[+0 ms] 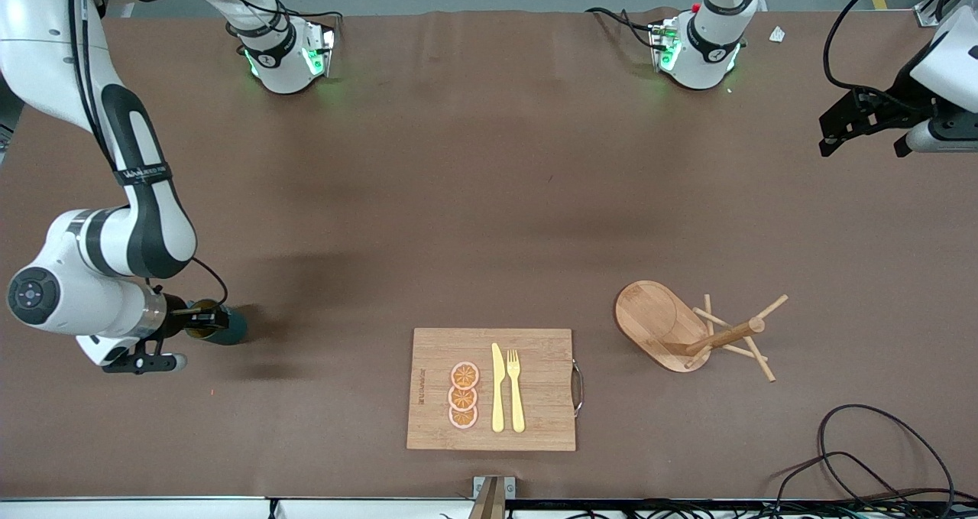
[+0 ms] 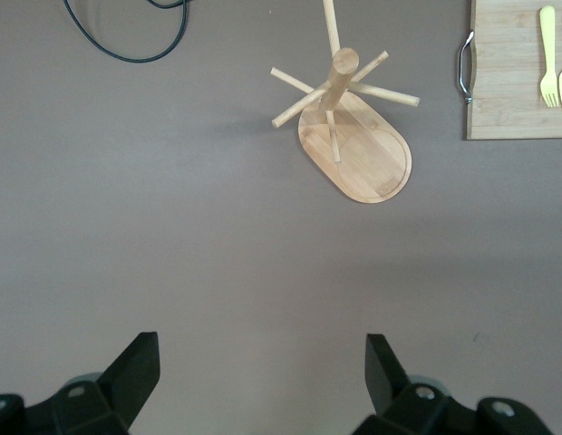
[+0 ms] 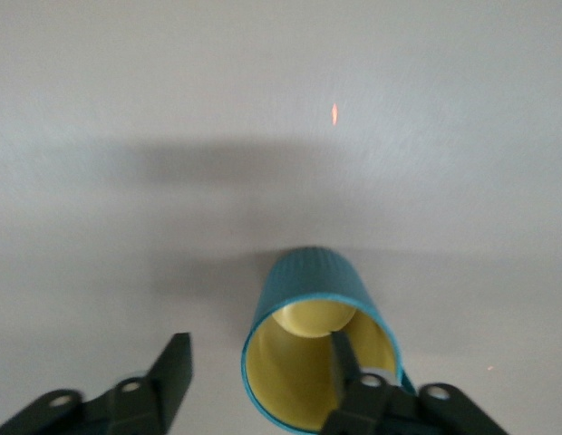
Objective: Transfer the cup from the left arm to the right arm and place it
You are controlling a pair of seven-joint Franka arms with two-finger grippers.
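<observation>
The dark teal ribbed cup, mustard-yellow inside, sits on the table near the right arm's end. In the right wrist view the cup fills the lower middle. My right gripper is open at the cup's rim. In its own view one finger is inside the cup and the other finger is outside, with a gap to the cup's wall. My left gripper hangs open and empty over the left arm's end of the table; it shows open in its own view.
A wooden peg rack stands toward the left arm's end, also in the left wrist view. A wooden cutting board holds three orange slices, a yellow knife and a fork. A black cable loops near the front corner.
</observation>
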